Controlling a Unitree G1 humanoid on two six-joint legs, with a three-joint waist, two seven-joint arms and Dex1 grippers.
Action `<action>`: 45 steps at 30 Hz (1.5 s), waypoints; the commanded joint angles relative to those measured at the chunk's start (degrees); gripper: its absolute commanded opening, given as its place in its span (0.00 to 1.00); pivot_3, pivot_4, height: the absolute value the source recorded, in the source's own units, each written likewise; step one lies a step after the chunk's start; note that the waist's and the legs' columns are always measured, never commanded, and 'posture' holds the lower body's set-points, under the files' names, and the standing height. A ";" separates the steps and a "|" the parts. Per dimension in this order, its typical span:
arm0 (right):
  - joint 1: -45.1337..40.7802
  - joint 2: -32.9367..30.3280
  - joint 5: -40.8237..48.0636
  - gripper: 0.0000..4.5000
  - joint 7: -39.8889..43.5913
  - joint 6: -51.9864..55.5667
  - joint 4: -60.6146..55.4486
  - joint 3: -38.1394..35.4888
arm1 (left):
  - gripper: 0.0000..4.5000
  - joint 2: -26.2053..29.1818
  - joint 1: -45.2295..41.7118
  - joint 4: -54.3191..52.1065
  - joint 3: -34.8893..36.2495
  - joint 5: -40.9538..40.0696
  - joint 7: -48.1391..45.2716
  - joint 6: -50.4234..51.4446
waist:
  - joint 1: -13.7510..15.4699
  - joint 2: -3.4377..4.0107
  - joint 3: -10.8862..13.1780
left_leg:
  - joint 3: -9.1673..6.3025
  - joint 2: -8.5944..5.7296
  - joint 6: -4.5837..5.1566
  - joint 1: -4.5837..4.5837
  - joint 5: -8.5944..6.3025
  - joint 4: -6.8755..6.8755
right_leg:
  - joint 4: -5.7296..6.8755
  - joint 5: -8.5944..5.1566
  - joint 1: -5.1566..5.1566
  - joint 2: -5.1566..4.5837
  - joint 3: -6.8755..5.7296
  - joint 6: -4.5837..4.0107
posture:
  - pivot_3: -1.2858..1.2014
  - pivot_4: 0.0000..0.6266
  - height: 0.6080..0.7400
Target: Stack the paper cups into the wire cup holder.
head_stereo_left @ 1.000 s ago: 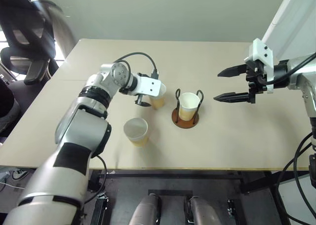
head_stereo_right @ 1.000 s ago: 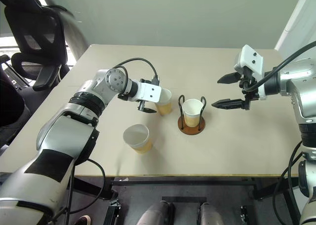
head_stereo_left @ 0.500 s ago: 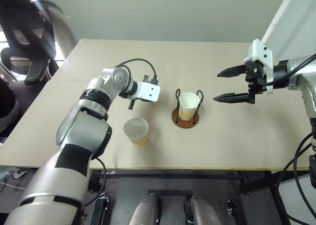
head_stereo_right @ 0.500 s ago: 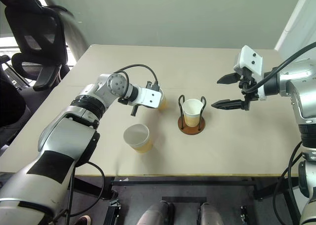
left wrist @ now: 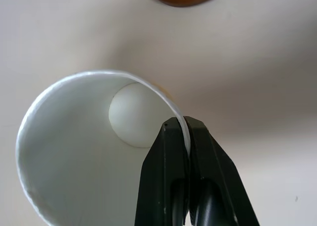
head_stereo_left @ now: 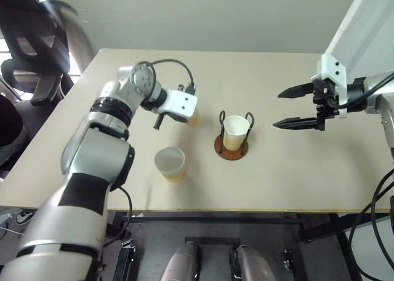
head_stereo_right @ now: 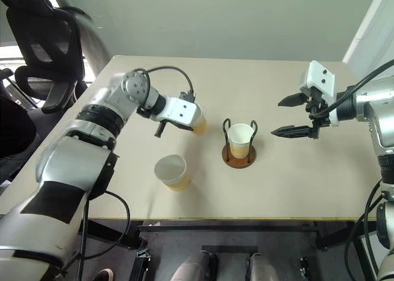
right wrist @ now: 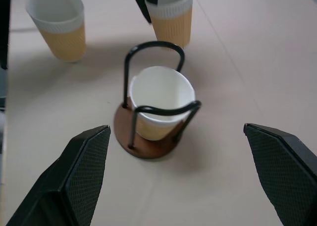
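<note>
My left gripper (left wrist: 186,129) is shut on the rim of a paper cup (left wrist: 89,146), one finger inside and one outside. That cup (head_stereo_left: 193,116) hangs just left of the wire cup holder (head_stereo_left: 231,150), slightly off the table and partly hidden behind my wrist. The holder's black loops stand around a second cup (head_stereo_left: 235,132). A third cup (head_stereo_left: 170,164) stands upright near the table's front edge. My right gripper (head_stereo_left: 295,107) hovers open to the right of the holder, pointing at it, with nothing between its fingers (right wrist: 74,176).
The beige table (head_stereo_left: 277,182) has its front edge (head_stereo_left: 246,211) close to me. A black office chair (head_stereo_left: 31,47) stands off the table's left rear corner. A white panel (head_stereo_left: 363,22) rises at the far right.
My left gripper has shut on the cup's rim and raised it a little, with the wrist turning. The right gripper has stayed open and roughly in place.
</note>
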 commanded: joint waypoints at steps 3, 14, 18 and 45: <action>-0.97 0.59 -0.25 0.99 0.17 -6.26 4.30 -2.23 | 0.01 -0.48 -4.80 -0.94 5.67 -6.06 -7.21 4.77 | -0.09 0.00 0.00 | 0.00 0.01 0.01 -0.02 -0.01 -0.01 | -0.02 0.01 0.00 0.00 0.01 0.01 | 0.52 0.24 1.00; 4.37 0.38 1.85 0.99 1.40 -12.56 3.46 -5.06 | 0.01 -2.70 -10.53 -2.11 10.93 -12.49 -18.27 11.59 | -0.22 0.00 0.01 | 0.06 0.04 0.13 -0.09 -0.24 -0.02 | -0.08 -0.06 -0.03 -0.02 -0.04 0.10 | 0.52 0.24 1.00; 7.03 -0.09 2.14 0.99 1.86 -15.06 2.13 -6.15 | 0.01 -3.34 -11.27 -2.09 10.28 -12.87 -18.42 12.13 | -0.31 -0.01 0.01 | 0.17 0.04 0.16 -0.07 -0.30 -0.02 | -0.08 -0.08 -0.03 0.04 -0.06 0.11 | 0.52 0.24 1.00; 14.31 -2.25 4.54 0.99 4.59 -19.01 -2.07 -9.01 | 0.01 -3.49 -12.49 -10.72 -16.54 -41.41 -18.42 19.78 | -0.04 -0.03 0.02 | 0.28 0.11 0.37 -0.06 -0.40 0.60 | -0.09 -0.04 0.29 0.00 0.01 0.37 | 0.52 0.24 1.00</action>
